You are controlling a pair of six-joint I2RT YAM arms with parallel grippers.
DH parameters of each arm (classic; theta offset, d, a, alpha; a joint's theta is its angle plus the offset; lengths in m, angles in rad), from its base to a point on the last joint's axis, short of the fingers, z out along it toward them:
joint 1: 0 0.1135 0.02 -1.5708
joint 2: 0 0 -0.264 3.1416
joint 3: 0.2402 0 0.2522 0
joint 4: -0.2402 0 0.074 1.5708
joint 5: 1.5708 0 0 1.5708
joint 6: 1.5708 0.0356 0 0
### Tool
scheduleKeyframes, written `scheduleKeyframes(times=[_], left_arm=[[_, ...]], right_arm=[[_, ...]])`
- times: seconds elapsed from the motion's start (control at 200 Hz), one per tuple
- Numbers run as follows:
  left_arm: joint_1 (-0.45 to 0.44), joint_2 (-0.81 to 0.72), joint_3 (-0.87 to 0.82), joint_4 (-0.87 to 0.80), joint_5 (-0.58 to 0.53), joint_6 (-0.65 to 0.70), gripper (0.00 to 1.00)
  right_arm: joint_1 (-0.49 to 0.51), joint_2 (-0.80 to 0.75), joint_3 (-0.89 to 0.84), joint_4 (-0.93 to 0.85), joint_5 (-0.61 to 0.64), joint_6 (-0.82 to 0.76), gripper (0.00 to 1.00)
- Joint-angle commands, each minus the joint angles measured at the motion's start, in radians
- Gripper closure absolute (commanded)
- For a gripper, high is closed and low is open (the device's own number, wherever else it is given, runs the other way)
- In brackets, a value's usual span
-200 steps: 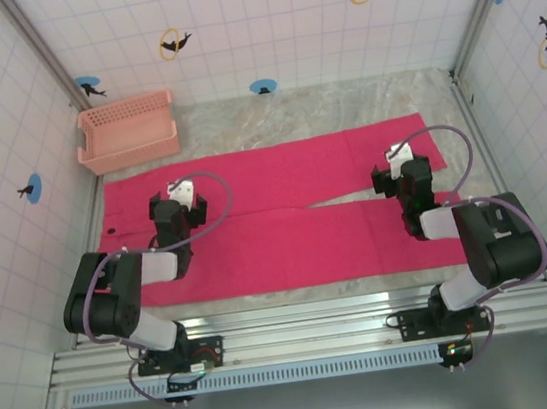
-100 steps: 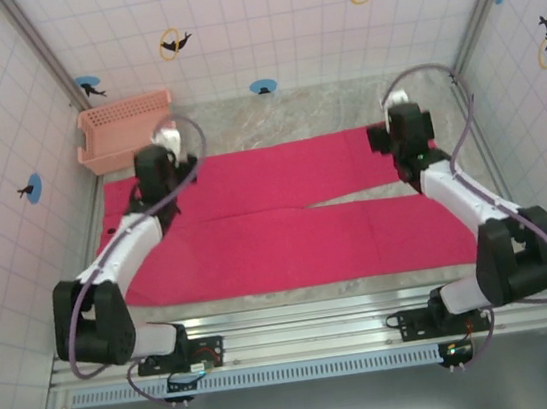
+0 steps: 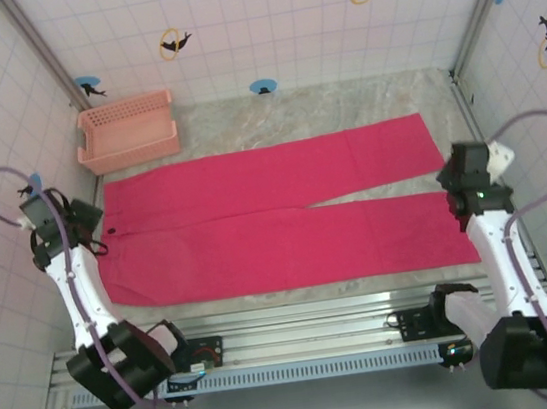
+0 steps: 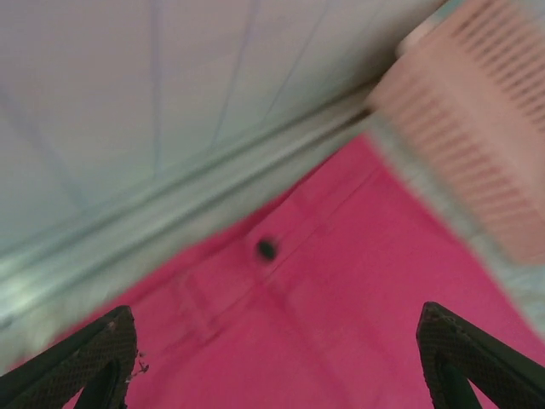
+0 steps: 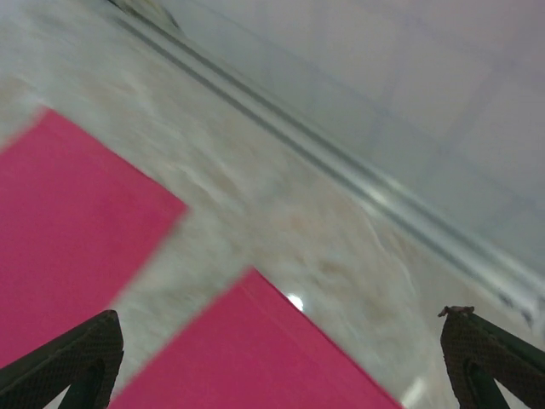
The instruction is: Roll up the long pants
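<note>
**Task not yet begun.** Long pants point(image 3: 285, 213) lie flat and unrolled across the table point(image 3: 341, 105), waist left, hems right. Left gripper point(image 4: 272, 311) hangs above the waist and right gripper point(image 5: 279, 313) above the hems, both wide and empty. All rolling remains.

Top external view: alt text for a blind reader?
Bright magenta-pink cloth long pants lie flat, unrolled, across a marbled grey table, waistband left, legs running right. The left gripper hangs at the waistband end, the right gripper at the leg ends; a salmon-pink slatted plastic basket stands far left.
</note>
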State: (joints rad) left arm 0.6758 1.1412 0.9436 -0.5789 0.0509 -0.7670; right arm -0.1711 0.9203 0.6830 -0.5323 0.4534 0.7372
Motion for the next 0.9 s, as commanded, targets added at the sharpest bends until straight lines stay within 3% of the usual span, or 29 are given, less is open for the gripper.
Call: scheduleKeyframes(times=[0.0,0.1,0.41,0.57,0.721,0.896], left_arm=[[0.081,0.084,-0.083,-0.075,0.221,-0.121,0.16],[0.133,0.141,-0.174,-0.016,0.302,-0.156,0.18],[0.142,0.092,-0.22,-0.085,0.198,-0.115,0.21],[0.154,0.092,-0.271,-0.084,0.214,-0.118,0.22],[0.157,0.061,-0.266,-0.131,0.161,-0.07,0.22],[0.163,0.04,-0.271,-0.147,0.13,-0.057,0.22]], right_arm=[[-0.124,-0.074,-0.133,0.009,-0.189,0.227,0.01],[-0.195,-0.029,-0.179,-0.014,-0.241,0.242,0.01],[-0.232,0.079,-0.228,-0.023,-0.322,0.246,0.02],[-0.232,-0.027,-0.226,-0.184,-0.249,0.252,0.02],[-0.232,-0.187,-0.24,-0.307,-0.229,0.222,0.02],[-0.233,-0.198,-0.37,-0.205,-0.287,0.249,0.06]])
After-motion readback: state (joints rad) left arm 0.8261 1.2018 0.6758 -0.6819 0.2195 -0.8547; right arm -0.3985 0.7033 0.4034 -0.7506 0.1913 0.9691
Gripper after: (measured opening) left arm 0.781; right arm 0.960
